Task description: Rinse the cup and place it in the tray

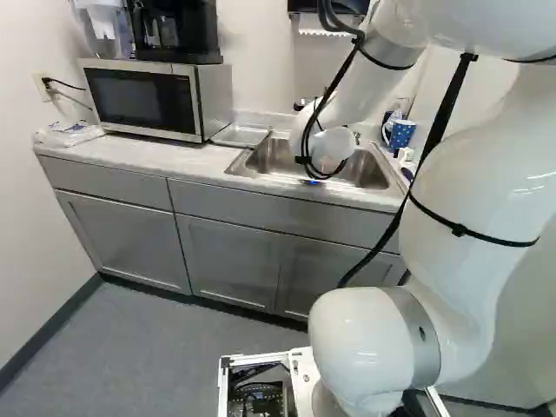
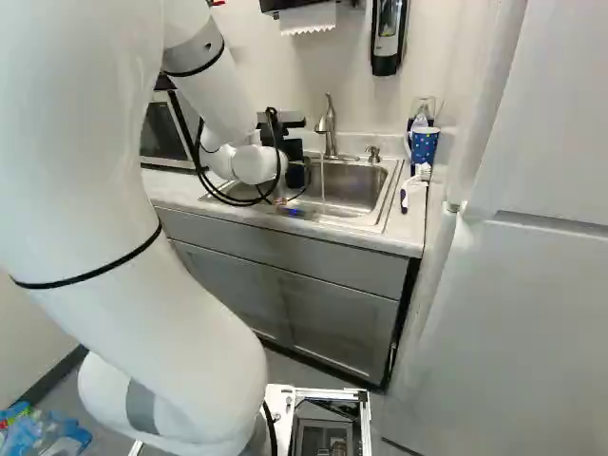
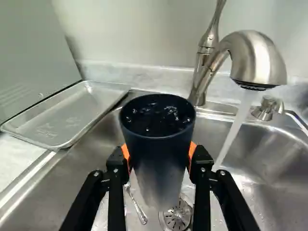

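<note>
The black gripper [image 3: 159, 155] pinches a tall dark cup [image 3: 160, 168] around its sides, an orange pad [image 3: 193, 150] against each flank. The cup is mouth-up over the sink [image 3: 274, 185], its inside glinting with wet. Just beside it, apart from the rim, a stream of water [image 3: 234, 129] falls from the faucet [image 3: 257, 57]. The step in hand looks to be rinsing; water has already gone in. To rinse well, the mouth should pass under the stream with the cup's wall clear of the faucet head, then tip low over the sink to drain, the grip kept firm because wet sides may slip. Below the cup are the drain strainer [image 3: 177, 217] and a slim metal utensil [image 3: 138, 208]. On the cup's side away from the stream, the shallow metal tray [image 3: 77, 118] lies by the sink's edge; the raised rims of both could catch the cup's base. The microwave [image 1: 143, 95] stands close beside the tray, limiting room there. Beyond the sink's other end are a blue dotted cup [image 2: 425, 144] and a brush [image 2: 414, 182].
</note>
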Robot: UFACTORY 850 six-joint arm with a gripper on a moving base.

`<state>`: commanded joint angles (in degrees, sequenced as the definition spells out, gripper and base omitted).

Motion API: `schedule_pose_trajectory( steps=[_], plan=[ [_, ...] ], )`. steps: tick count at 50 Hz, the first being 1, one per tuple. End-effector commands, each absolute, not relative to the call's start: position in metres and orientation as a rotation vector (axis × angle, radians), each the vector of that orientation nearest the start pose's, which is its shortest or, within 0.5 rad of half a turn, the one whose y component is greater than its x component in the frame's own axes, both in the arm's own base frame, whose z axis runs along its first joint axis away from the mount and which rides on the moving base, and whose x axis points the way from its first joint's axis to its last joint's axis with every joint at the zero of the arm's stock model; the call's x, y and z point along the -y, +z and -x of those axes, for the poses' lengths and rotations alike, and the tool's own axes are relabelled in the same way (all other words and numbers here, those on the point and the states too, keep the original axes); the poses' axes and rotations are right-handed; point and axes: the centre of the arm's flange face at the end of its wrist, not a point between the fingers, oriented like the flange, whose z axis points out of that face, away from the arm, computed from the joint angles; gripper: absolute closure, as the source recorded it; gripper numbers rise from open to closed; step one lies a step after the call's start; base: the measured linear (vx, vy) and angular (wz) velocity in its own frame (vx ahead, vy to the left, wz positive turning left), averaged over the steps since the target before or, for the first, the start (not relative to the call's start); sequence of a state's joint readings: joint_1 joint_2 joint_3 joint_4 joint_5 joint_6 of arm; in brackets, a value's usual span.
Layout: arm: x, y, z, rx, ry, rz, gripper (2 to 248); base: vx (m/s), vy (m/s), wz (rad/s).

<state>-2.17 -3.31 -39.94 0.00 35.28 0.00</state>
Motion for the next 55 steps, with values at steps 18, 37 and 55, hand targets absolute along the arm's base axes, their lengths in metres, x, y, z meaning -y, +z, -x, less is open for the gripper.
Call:
schedule_pose_trajectory(
  steps=[18,37,55],
  plan=[
    [-0.008,0.480,-0.483,0.022,-1.857,2.521,124,0.000,0.000,0.000],
    [-0.024,0.500,-0.485,0.061,-1.897,2.465,124,0.000,0.000,0.000],
    [-0.024,0.519,-0.483,0.060,-1.946,2.426,124,0.000,0.000,0.000]
  ],
)
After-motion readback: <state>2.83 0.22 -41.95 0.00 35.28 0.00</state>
